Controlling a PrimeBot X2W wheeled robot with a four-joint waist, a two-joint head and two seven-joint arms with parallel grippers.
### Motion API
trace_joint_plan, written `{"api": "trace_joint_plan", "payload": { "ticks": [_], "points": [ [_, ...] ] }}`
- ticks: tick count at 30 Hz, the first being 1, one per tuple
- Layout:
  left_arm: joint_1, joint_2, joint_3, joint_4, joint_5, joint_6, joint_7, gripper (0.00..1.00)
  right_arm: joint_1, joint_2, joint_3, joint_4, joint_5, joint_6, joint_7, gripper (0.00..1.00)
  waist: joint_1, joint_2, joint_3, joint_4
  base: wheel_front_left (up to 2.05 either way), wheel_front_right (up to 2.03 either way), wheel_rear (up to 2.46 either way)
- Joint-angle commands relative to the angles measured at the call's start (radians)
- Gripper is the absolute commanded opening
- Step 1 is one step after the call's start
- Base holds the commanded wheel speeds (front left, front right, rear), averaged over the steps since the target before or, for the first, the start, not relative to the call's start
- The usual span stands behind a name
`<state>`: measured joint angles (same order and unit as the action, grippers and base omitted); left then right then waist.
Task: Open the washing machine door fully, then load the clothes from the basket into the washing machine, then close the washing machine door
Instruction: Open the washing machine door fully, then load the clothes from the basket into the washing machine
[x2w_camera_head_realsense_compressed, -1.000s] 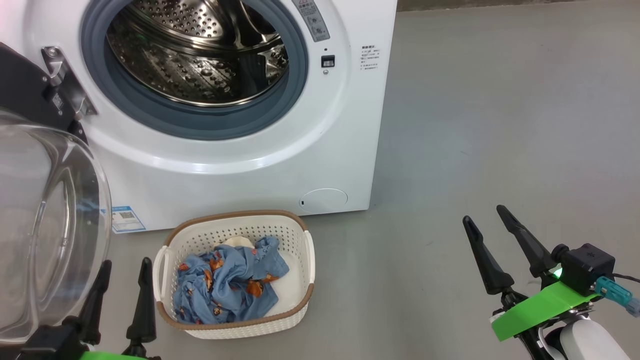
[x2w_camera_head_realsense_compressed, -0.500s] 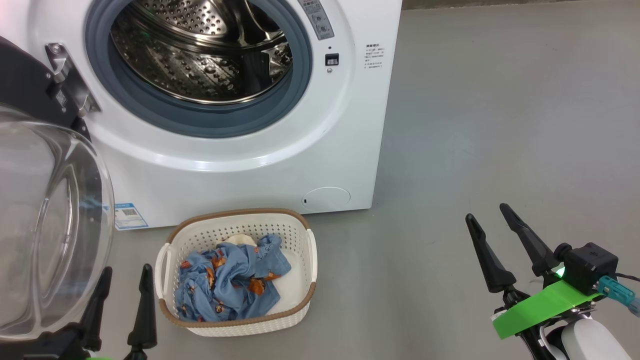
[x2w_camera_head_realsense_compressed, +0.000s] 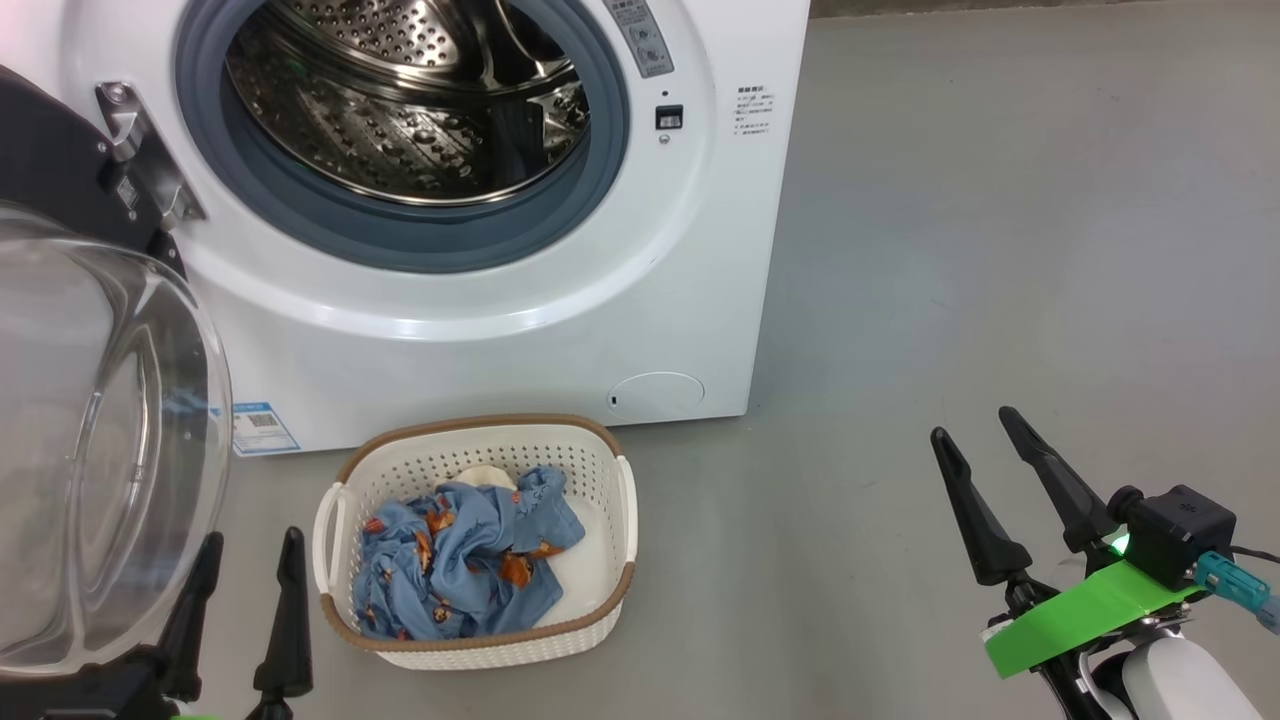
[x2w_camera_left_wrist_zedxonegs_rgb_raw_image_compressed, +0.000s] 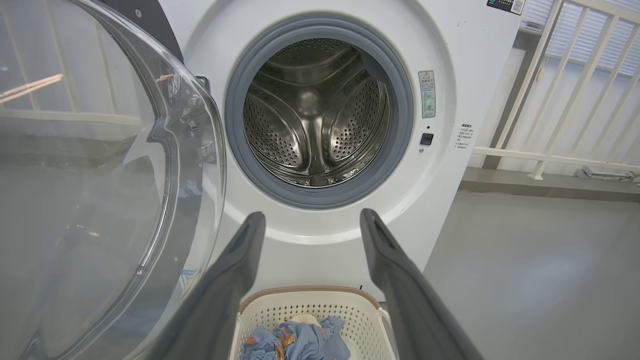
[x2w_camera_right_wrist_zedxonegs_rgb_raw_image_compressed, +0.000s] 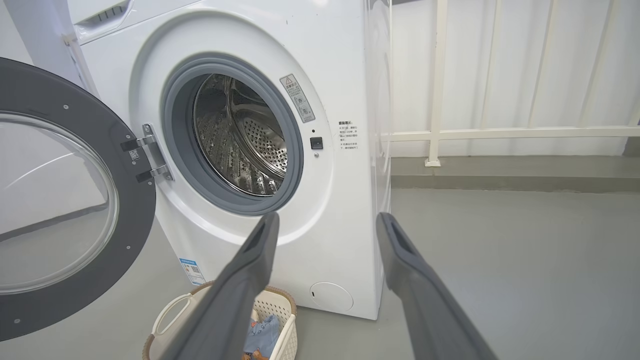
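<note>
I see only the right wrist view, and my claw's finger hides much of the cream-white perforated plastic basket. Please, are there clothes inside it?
Observer: Yes. The head view shows light-blue printed garments and a bit of cream cloth lying toward the left side of the basket.
Operator: Is the drum empty?
Observer: The left wrist view looks straight into the perforated steel drum; nothing lies in it.
Operator: Where is the left claw?
Observer: Open, low left of the basket, beside the clear glass bowl of the round black door.
</note>
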<state>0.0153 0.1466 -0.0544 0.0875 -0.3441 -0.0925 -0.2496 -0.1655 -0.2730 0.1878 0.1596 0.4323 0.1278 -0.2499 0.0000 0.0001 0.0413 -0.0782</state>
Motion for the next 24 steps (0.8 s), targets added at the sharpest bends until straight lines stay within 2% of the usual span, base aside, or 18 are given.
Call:
{"api": "trace_joint_plan", "payload": {
  "ticks": [1, 15, 24],
  "points": [
    [-0.030, 0.008, 0.040, -0.021, 0.010, -0.006, -0.012, 1.00, -0.009, -0.005, 0.020, -0.027, -0.006, 0.003, -0.012, 1.00, 0.0000, -0.0001, 0.001, 0.000, 0.00, 0.00, 0.00],
    [-0.036, 0.001, 0.050, -0.015, 0.025, -0.013, -0.012, 1.00, -0.013, -0.001, 0.021, -0.032, -0.009, 0.003, -0.012, 1.00, 0.0000, -0.0001, 0.010, 0.006, 0.03, -0.03, 0.00],
    [-0.041, -0.003, 0.055, -0.012, 0.031, -0.018, -0.012, 1.00, -0.016, 0.000, 0.022, -0.033, -0.009, 0.003, -0.012, 1.00, 0.0000, -0.0001, 0.017, 0.006, 0.74, -0.74, 0.00]
  ]
}}
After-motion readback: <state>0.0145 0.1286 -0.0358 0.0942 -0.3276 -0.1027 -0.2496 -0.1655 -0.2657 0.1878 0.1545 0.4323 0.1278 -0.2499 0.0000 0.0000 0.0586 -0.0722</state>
